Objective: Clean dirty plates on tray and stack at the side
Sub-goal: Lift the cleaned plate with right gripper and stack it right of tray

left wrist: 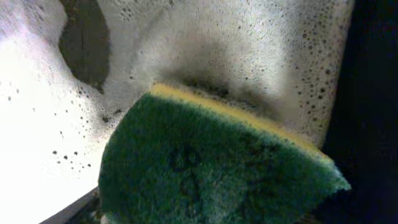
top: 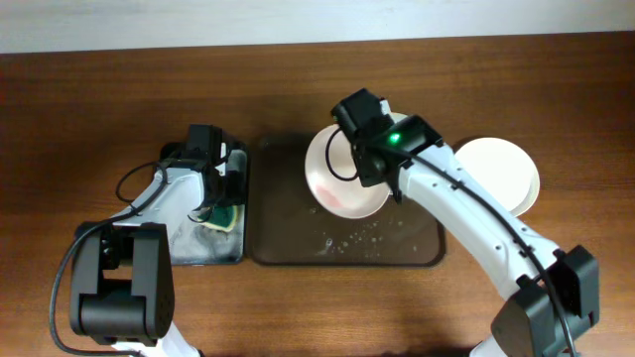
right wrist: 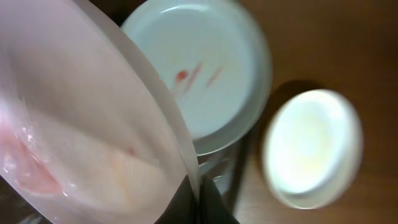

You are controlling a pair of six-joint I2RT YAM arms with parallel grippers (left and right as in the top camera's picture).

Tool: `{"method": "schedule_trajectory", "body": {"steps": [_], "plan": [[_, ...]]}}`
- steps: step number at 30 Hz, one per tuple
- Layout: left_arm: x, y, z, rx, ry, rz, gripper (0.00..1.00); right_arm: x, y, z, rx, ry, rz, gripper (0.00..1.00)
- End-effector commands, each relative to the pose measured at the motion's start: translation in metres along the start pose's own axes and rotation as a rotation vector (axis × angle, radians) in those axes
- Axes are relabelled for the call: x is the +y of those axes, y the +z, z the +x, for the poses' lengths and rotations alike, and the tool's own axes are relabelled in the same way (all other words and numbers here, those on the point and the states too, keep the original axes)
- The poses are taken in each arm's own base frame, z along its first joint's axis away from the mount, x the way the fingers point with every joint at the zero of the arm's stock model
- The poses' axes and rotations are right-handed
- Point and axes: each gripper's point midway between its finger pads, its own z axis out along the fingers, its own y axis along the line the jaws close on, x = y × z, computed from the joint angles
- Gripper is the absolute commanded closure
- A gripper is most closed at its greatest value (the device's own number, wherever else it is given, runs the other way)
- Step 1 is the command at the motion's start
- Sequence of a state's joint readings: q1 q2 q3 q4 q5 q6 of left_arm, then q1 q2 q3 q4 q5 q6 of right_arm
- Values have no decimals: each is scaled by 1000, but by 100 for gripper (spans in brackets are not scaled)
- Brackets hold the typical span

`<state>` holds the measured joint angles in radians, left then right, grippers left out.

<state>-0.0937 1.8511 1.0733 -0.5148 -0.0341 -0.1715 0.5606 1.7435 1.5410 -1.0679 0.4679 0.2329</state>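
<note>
1. Gripping the rim of a round white shallow plate (top: 337,188) filmed with pink, the right pincer (top: 369,171) is clenched on it. It holds this held plate tilted above the far middle part of the large dark brown rectangular tray (top: 298,238).
2. Wet droplets (top: 347,240) speckle the tray floor just in front of the held plate.
3. In the right wrist view, a second round white plate with small red smears (right wrist: 186,74) lies flat beyond the held plate. From overhead this smeared plate is mostly hidden by the arm and the held plate.
4. A third round white plate (top: 496,171), plain and pale, rests on the brown wooden bench (top: 99,89) near the tray's right edge.
5. The left pincer (top: 220,193) hangs over the small narrow black tray (top: 184,253) to the left of the brown one, right at a green-and-yellow sponge (left wrist: 211,168). Its fingers are out of sight, so I cannot tell whether it is clasping the sponge or released.
6. White soapy foam (left wrist: 37,124) covers the black tray's floor around the sponge.
</note>
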Motion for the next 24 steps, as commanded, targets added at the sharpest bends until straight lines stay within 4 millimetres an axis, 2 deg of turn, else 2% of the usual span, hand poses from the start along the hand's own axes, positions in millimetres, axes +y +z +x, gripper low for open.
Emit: {"method": "schedule_trajectory", "body": {"steps": [1,6,7,9,11,12,18,19,20,21,22,24], "plan": [[1,14,11,40,5,4,20,-25,-27,-20,-128,-35,211,96],[0,14,6,19,4,8,18,-10,-36,-24,-166,-64,211,96],[0,14,5,17,4,8,21,-8,-37,-24,-169,-67,209,96],[0,15,5,14,4,9,51,-8,-37,-24,-169,-67,209,96],[0,15,3,9,4,10,97,-8,-37,-24,-170,-67,208,96],[0,15,3,7,4,11,100,-8,-37,-24,-170,-67,208,96],[-1,14,1,-1,4,11,100,-8,-37,-24,-169,-67,208,96],[-1,13,0,-3,4,11,97,-8,-36,-24,-169,-66,208,96],[-1,13,0,-3,4,12,69,-9,-36,-24,-168,-65,209,96],[-1,13,0,-2,4,12,34,-10,-35,-24,-166,-57,210,96],[-1,13,1,3,4,11,24,-13,-35,-24,-164,-51,213,96],[0,13,5,20,5,8,11,-19,-32,-24,-158,-2,215,96]]}}
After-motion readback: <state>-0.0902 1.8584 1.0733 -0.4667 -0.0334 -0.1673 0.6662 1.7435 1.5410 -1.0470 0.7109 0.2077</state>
